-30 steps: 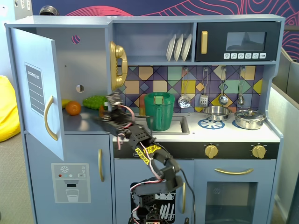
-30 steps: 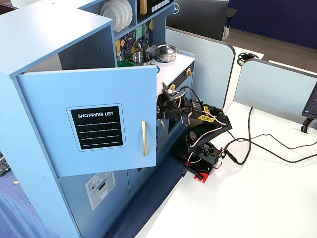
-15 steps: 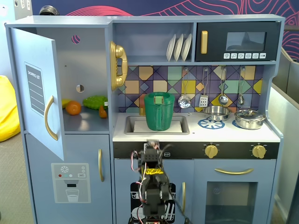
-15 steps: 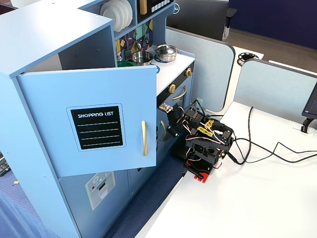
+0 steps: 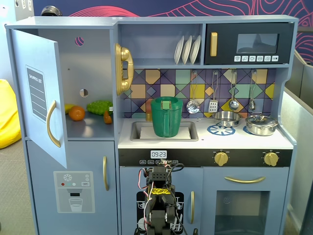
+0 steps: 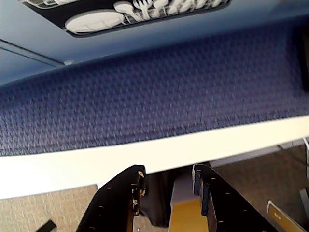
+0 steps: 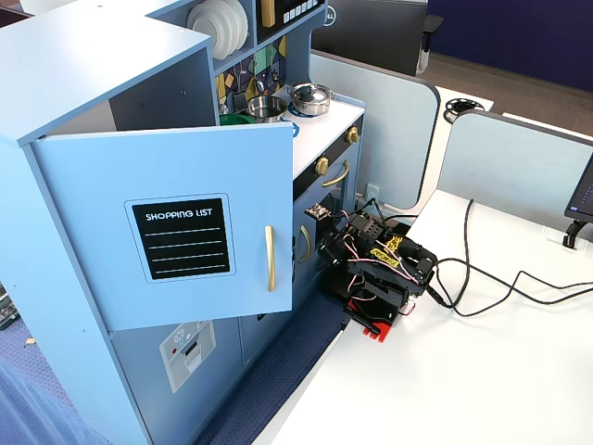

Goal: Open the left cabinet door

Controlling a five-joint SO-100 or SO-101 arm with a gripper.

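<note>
The left cabinet door [image 5: 39, 93] is blue-grey with a black "SHOPPING LIST" panel and a curved gold handle [image 5: 53, 125]. It stands swung wide open, away from the cabinet front. In the other fixed view the door [image 7: 185, 241] faces the camera with its handle [image 7: 270, 258] at the right edge. My arm [image 5: 159, 205] is folded low in front of the kitchen's middle, well apart from the door; it also shows on the white table [image 7: 380, 269]. In the wrist view my gripper [image 6: 168, 176] is open and empty, pointing at blue carpet and the table edge.
Toy fruit and vegetables [image 5: 93, 110] lie on the shelf inside the open cabinet. Below it is a door with a water-dispenser graphic [image 5: 73, 191]. A green jug [image 5: 166, 116] stands in the sink. The dish-rack door [image 6: 145, 12] is in front of my gripper. Cables [image 7: 500, 278] trail across the table.
</note>
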